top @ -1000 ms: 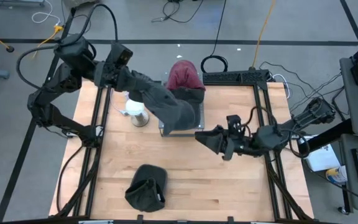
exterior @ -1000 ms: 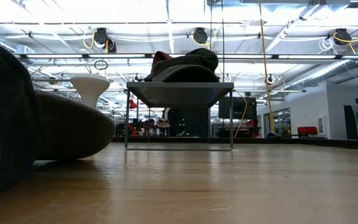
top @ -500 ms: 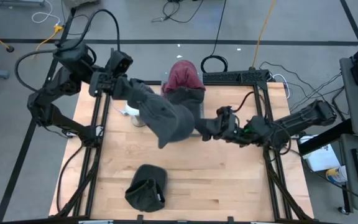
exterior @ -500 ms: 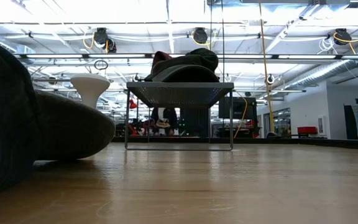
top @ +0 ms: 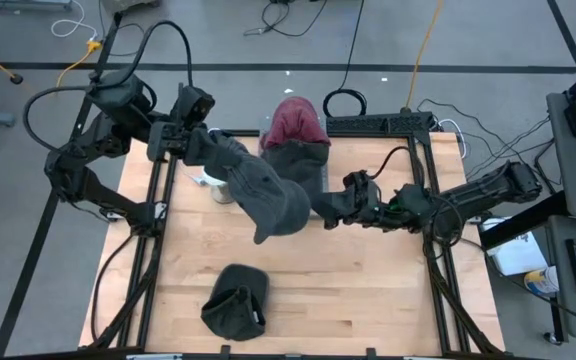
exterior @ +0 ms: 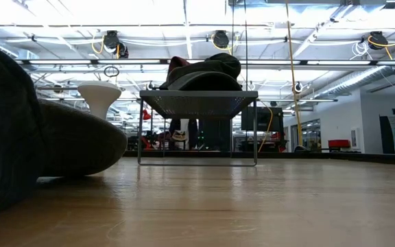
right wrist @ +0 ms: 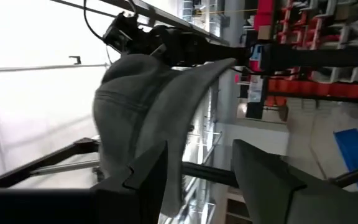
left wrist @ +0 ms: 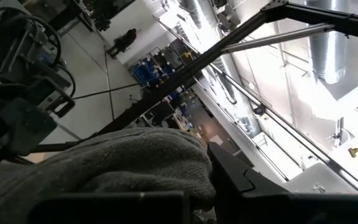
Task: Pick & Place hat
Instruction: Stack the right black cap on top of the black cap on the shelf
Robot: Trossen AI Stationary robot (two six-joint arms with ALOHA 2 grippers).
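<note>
Picked but unplaced: grey hat [top: 263, 188] clamped in left gripper [top: 190, 140], brim just beyond right gripper [top: 320, 207]'s parted fingers.

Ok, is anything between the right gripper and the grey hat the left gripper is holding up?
Nothing visible. The right gripper is open right at the free edge of the grey hat, which hangs from the left gripper.
</note>
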